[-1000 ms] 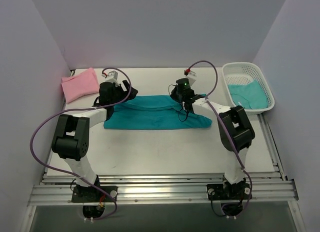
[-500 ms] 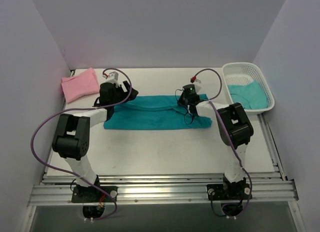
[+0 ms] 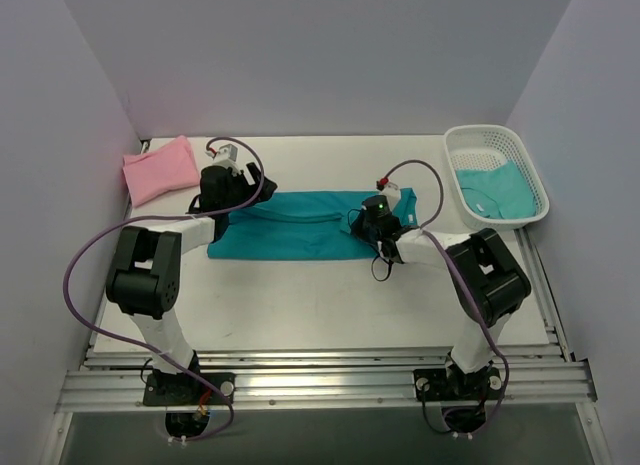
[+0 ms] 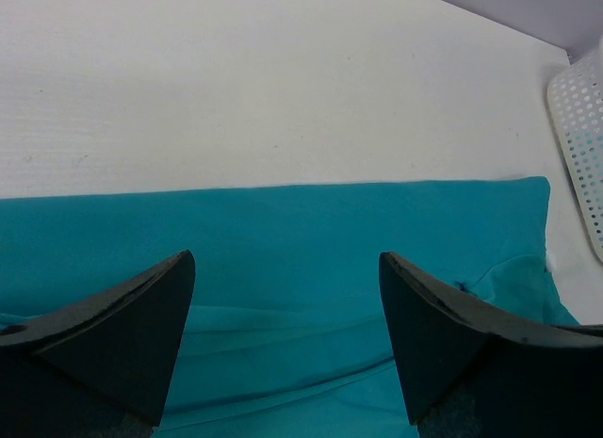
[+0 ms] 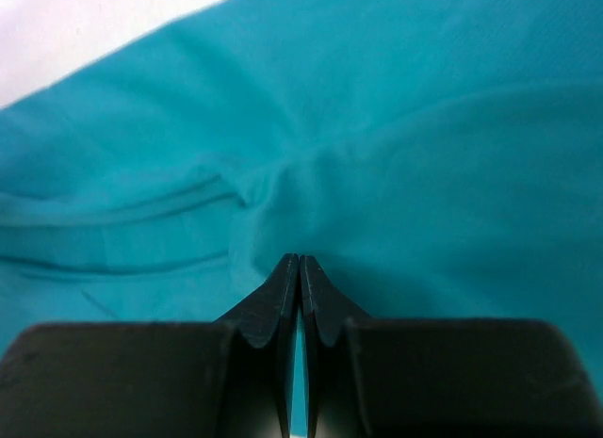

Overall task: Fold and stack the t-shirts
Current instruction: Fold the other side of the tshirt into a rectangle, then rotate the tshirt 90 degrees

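A teal t-shirt (image 3: 290, 230) lies on the table as a long folded strip. My left gripper (image 3: 217, 207) hovers over its left end, open, with the cloth (image 4: 283, 231) showing between the wide-apart fingers (image 4: 141, 325). My right gripper (image 3: 373, 225) is shut and empty over the shirt's right part (image 5: 377, 127); cloth shows beyond the closed fingertips (image 5: 300, 261). A folded pink t-shirt (image 3: 160, 169) lies at the far left corner. Another teal t-shirt (image 3: 500, 190) sits in the basket.
The white mesh basket (image 3: 448, 145) stands at the far right; its edge shows in the left wrist view (image 4: 579, 99). Purple cables loop over both arms. Bare white table (image 3: 320, 295) lies in front of the shirt. Grey walls enclose the table.
My right gripper has moved toward me. The left arm has barely moved.
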Controlling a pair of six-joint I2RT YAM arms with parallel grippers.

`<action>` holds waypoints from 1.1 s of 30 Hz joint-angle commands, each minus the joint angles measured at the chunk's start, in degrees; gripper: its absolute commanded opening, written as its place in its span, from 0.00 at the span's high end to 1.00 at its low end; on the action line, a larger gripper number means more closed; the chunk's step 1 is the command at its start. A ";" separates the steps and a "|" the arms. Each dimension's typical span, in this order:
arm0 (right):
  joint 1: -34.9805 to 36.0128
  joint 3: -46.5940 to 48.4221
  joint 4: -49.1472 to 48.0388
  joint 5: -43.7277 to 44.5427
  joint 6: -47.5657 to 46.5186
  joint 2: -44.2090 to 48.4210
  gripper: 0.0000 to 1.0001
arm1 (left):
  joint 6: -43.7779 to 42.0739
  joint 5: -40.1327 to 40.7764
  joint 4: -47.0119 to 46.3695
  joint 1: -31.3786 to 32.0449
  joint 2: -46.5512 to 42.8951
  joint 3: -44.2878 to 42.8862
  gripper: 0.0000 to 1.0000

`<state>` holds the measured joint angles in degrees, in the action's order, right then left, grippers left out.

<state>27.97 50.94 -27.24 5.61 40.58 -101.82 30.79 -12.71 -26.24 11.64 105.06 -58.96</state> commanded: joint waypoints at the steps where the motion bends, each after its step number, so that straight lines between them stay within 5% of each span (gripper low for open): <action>1: 1.21 -2.77 -1.93 1.42 1.08 2.24 1.00 | -0.99 -1.09 -3.03 0.14 0.15 -1.69 0.12; 14: 2.09 -12.62 -8.79 -0.69 3.37 1.18 1.00 | -1.60 1.37 -2.41 -0.21 -1.96 -0.54 0.13; 22: 4.99 -12.70 -1.16 2.48 2.14 16.11 1.00 | 1.47 13.66 3.03 -0.56 -0.30 -2.29 0.13; 33: 6.22 -14.55 9.30 7.31 0.73 35.88 1.00 | 6.21 16.31 8.57 0.57 0.95 1.02 0.16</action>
<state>33.89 37.67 -23.05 9.72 42.37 -69.95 34.79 1.65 -18.59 11.49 107.81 -60.60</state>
